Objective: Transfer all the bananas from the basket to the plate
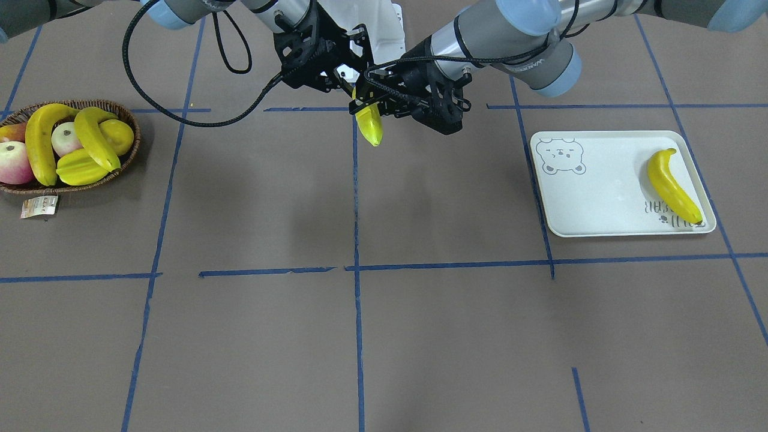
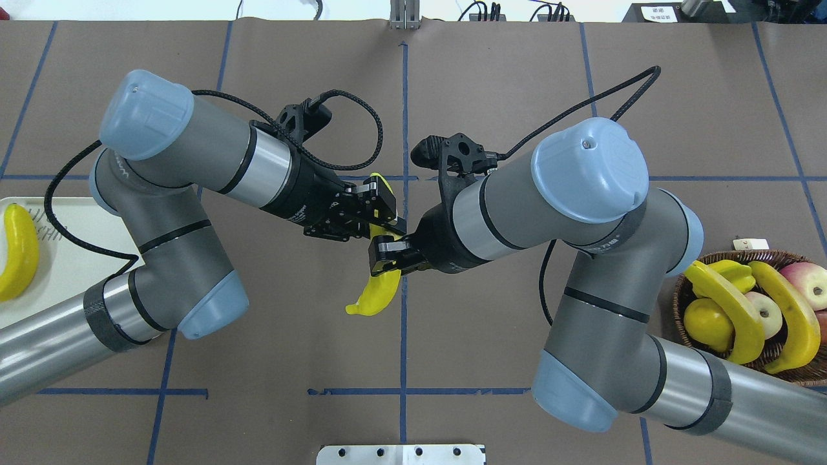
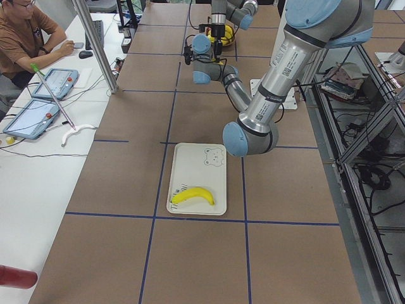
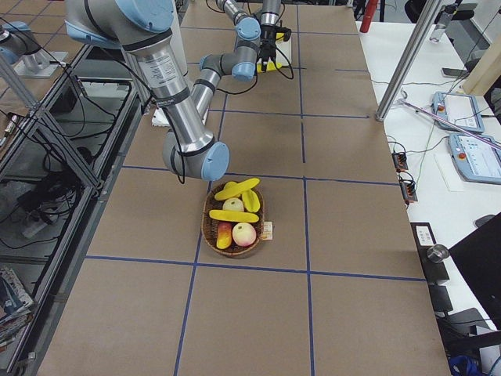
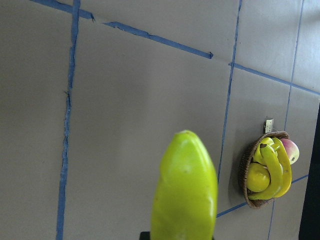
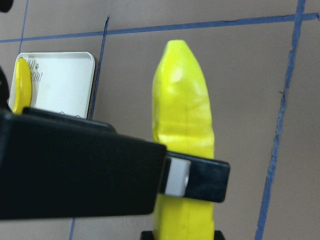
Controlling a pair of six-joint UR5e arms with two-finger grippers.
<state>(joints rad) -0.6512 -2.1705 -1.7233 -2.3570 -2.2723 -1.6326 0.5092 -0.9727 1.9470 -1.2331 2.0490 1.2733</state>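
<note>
One banana [image 1: 369,123] hangs in mid-air over the table's middle, held between both grippers; it also shows in the overhead view [image 2: 375,294]. My right gripper [image 1: 347,79] is shut on its upper part. My left gripper [image 1: 367,107] is closed across it just below, one finger [image 6: 195,177] lying over the banana [image 6: 182,115]. A second banana [image 1: 672,186] lies on the plate [image 1: 600,180]. Two more bananas [image 1: 39,144] [image 1: 96,138] lie in the wicker basket [image 1: 129,114].
The basket also holds a starfruit [image 1: 78,171], a lemon [image 1: 118,135], two apples [image 1: 15,162] and one more reddish fruit. A paper tag [image 1: 39,206] lies in front of it. Blue tape lines cross the brown table. An operator [image 3: 28,38] sits at a side desk.
</note>
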